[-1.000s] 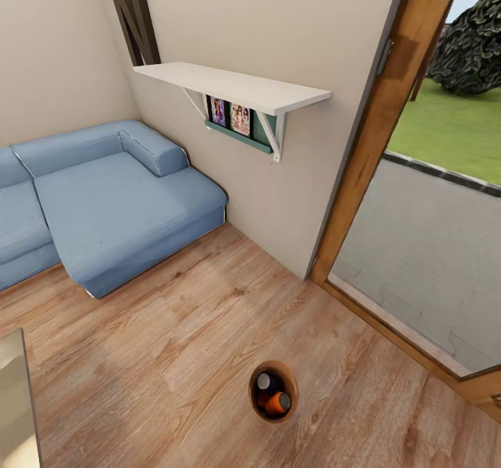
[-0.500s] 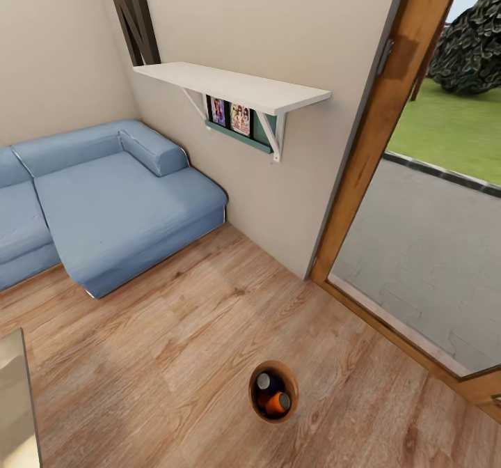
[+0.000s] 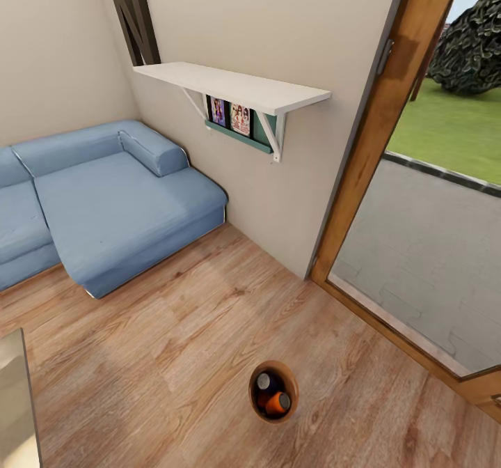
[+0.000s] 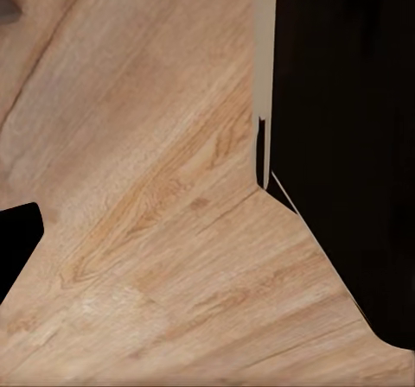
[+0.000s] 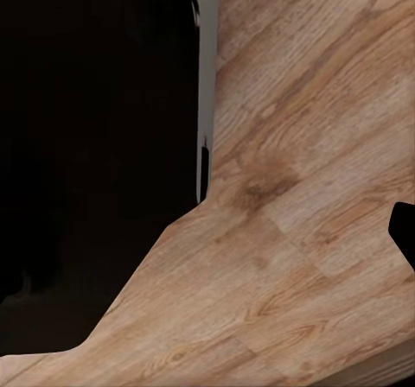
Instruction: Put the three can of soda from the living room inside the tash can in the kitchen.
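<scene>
The small round tash can with a brown inside [image 3: 273, 391] stands on the light wood plank floor [image 3: 174, 342], holding an orange can of soda [image 3: 277, 403] and a silver-topped one [image 3: 264, 381]. Beyond lie a blue sofa [image 3: 104, 203], a white wall shelf [image 3: 233, 86] and a wood-framed glass door [image 3: 390, 127]. Whether either gripper's jaws are open or closed cannot be told

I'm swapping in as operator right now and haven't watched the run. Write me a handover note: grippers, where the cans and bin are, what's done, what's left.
Grippers: the wrist views look down at wood floor past dark robot parts; whether either is open or shut cannot be told.
Things: the tash can stands on the floor near the blue sofa and the glass door. Inside it, an orange can of soda and a second silver can top; any third is hidden.
Done: at least two cans binned.
Left: confirm the third.
</scene>
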